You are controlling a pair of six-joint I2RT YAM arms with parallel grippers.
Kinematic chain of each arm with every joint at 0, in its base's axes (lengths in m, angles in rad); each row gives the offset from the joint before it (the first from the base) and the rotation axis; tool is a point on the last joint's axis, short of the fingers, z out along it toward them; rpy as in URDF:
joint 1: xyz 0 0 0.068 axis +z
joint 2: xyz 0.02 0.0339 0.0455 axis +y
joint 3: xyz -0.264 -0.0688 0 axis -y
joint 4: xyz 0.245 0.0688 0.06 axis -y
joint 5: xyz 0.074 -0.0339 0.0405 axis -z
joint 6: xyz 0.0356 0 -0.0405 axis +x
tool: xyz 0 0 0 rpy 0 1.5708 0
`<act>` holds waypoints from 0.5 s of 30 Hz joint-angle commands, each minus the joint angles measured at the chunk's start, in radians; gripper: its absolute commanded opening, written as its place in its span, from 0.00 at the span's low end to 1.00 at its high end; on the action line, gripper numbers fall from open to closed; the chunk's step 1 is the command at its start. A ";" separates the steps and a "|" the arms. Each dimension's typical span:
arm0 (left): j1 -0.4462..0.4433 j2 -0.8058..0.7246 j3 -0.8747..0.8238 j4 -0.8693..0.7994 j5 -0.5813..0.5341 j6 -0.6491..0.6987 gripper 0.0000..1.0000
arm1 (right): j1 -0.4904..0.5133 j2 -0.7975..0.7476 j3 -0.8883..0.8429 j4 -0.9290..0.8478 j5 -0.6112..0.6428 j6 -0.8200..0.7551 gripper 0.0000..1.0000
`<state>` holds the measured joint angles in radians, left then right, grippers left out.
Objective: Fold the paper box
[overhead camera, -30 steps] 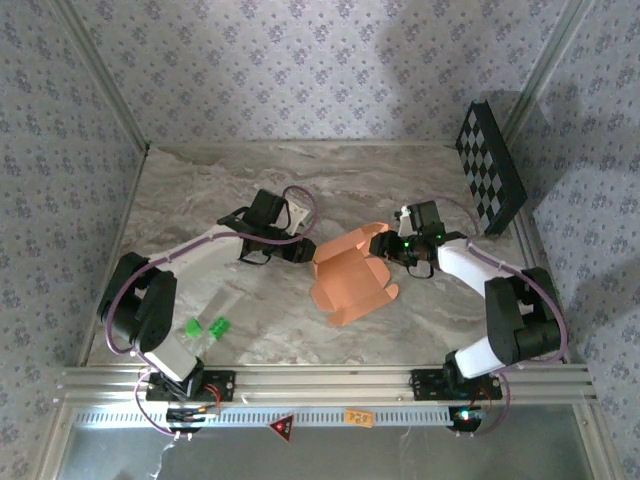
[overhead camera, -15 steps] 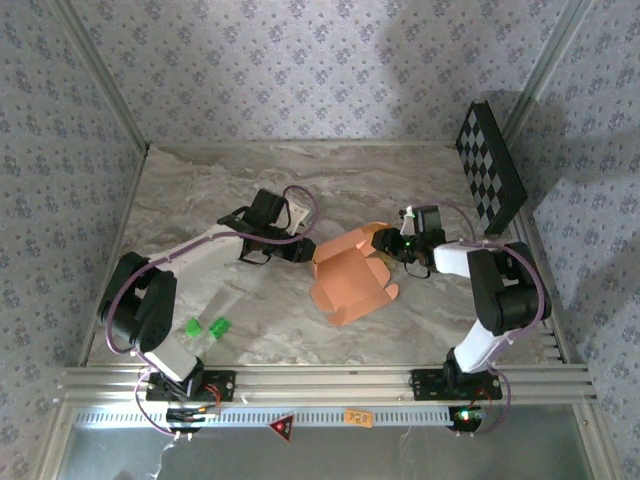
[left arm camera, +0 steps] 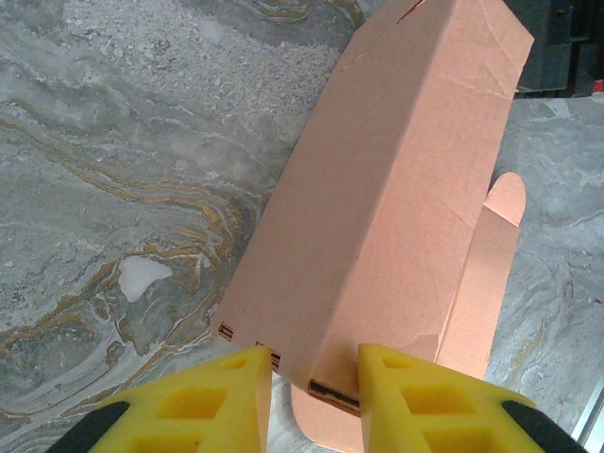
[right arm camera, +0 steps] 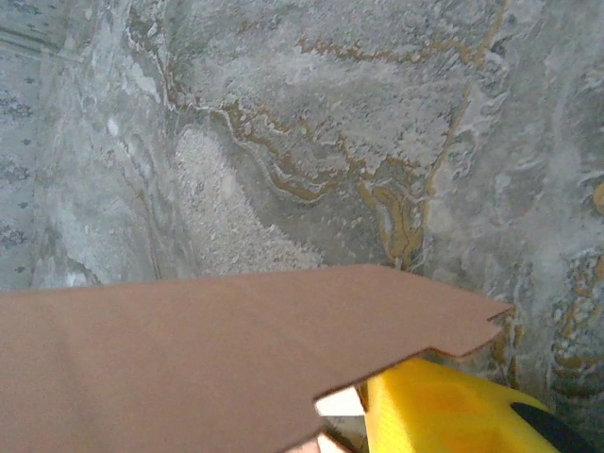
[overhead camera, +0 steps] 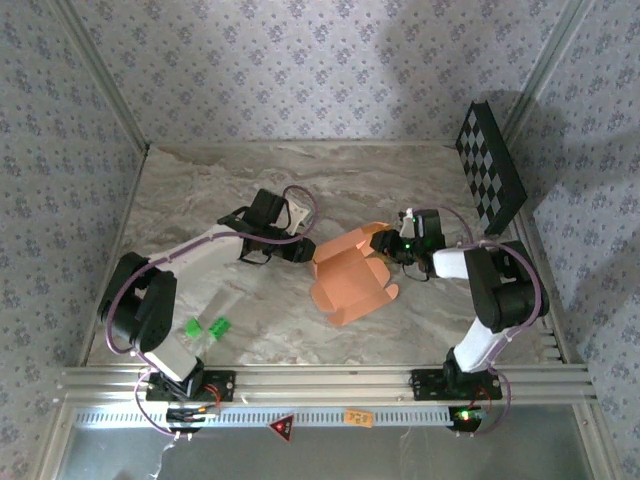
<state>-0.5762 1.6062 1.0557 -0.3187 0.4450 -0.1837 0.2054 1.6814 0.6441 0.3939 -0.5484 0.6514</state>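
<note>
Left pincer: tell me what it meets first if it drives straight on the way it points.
The paper box. Its near end lies right at the fingertips of the left pincer, so any advance would likely push into the card, though the exact depth is unclear.

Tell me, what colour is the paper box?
The paper box is plain salmon-orange, best seen in the left wrist view.

The grey marble-patterned table (overhead camera: 400,190) is carrying the salmon paper box (overhead camera: 350,285) at its middle, two green pieces (overhead camera: 207,328) lying front-left
</note>
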 commanded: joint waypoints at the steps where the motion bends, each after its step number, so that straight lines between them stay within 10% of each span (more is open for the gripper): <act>1: 0.000 0.049 -0.014 -0.108 -0.080 0.022 0.30 | 0.009 -0.050 -0.019 0.029 -0.030 0.035 0.37; 15: 0.000 0.048 -0.012 -0.107 -0.075 0.020 0.30 | 0.054 -0.032 -0.046 0.117 -0.048 0.122 0.36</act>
<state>-0.5758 1.6066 1.0557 -0.3187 0.4454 -0.1841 0.2451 1.6333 0.6098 0.4770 -0.5770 0.7383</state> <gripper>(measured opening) 0.299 0.356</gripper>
